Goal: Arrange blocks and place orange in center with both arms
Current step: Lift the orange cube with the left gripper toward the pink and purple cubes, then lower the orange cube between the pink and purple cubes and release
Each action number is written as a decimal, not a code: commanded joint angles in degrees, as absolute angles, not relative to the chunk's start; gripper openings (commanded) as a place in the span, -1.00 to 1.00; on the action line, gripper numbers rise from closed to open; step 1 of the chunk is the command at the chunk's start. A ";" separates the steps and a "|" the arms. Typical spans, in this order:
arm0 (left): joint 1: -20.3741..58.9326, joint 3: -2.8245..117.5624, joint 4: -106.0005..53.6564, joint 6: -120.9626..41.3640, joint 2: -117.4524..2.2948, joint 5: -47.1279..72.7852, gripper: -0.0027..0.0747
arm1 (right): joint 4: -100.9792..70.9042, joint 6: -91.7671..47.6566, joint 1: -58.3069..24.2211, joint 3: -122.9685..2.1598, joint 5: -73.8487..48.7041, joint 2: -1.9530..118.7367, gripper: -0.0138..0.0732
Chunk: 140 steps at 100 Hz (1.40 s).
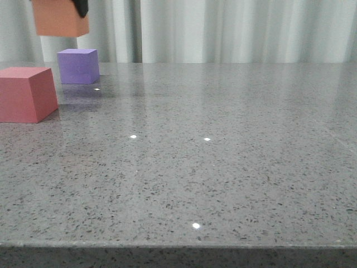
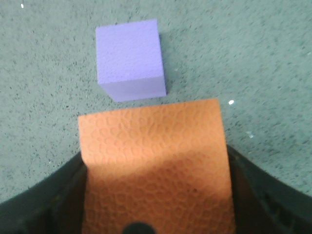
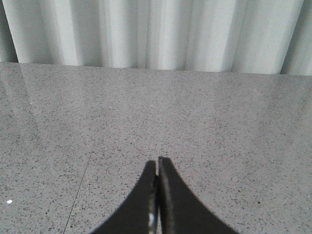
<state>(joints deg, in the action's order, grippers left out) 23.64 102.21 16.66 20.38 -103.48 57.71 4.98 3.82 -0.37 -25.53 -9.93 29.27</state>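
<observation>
My left gripper (image 2: 155, 195) is shut on the orange cube (image 2: 153, 161) and holds it in the air above the table. In the front view the orange cube (image 1: 60, 19) hangs at the top left, with a bit of black finger (image 1: 82, 8) on its right side. The purple cube (image 1: 78, 66) sits on the table below and a little behind it; it also shows in the left wrist view (image 2: 129, 58), just beyond the orange cube. The red-pink cube (image 1: 25, 94) sits nearer, at the left edge. My right gripper (image 3: 157, 163) is shut and empty over bare table.
The grey speckled table (image 1: 212, 162) runs to the front edge (image 1: 178, 245). A pale curtain (image 1: 240, 30) hangs behind the table. A thin seam line (image 3: 80, 187) crosses the surface in the right wrist view.
</observation>
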 commanded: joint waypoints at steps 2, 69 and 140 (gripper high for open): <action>21.51 102.11 13.38 17.36 -100.16 52.38 -0.18 | 5.50 3.49 0.00 -26.92 -5.38 29.18 -0.84; 17.68 93.40 11.21 15.47 -103.13 41.67 -0.18 | 5.50 3.49 0.00 -26.92 -5.38 29.18 -0.84; 17.68 93.40 11.57 15.47 -103.30 41.81 0.86 | 5.50 3.49 0.00 -26.92 -5.38 29.18 -0.84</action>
